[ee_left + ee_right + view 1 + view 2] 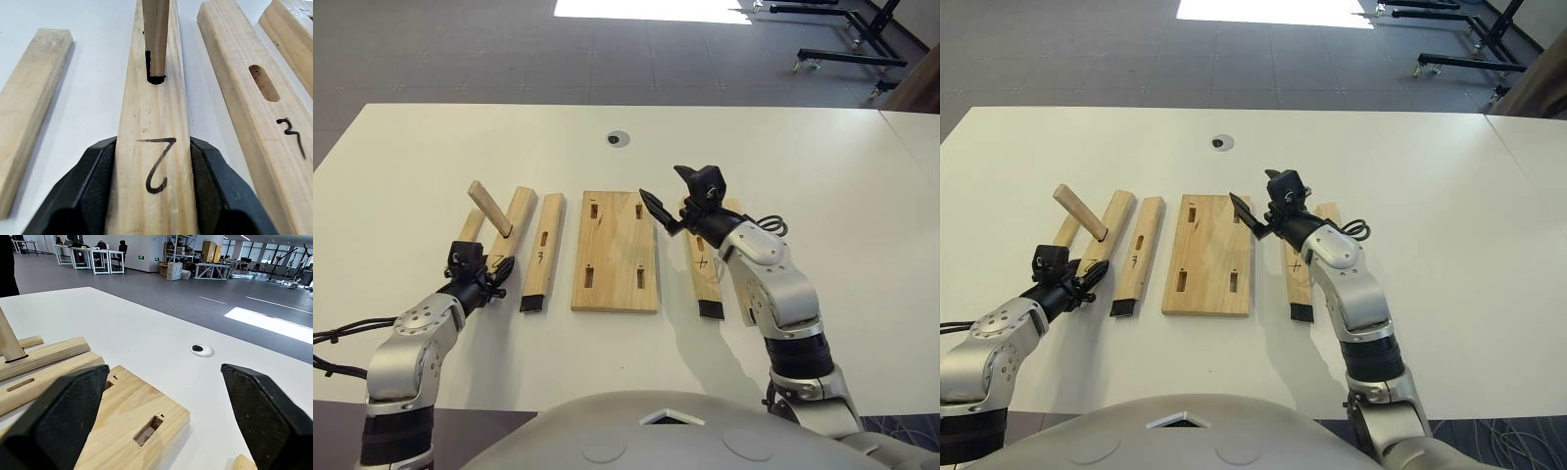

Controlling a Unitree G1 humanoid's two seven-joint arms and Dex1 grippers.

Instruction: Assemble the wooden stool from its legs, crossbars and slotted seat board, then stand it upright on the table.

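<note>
Left hand (490, 273) clamps a leg (515, 219) (crossbar (489, 208) standing in its slot); right hand (664, 192) hangs open over the seat board (612, 257).

A white table (822, 196) is fitted with a round grommet (619, 138) near its far edge. A slotted board (615, 252) is laid flat at the middle. To its left a short bar (470, 227), leg 2 (516, 217) and leg 3 (542, 253) are laid side by side, and to its right a leg and a short bar.

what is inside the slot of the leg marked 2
A crossbar stands tilted in that slot of the leg marked 2, which the left pincer grips. Its end covers the slot's inside, so how deep it sits is hidden.
</note>
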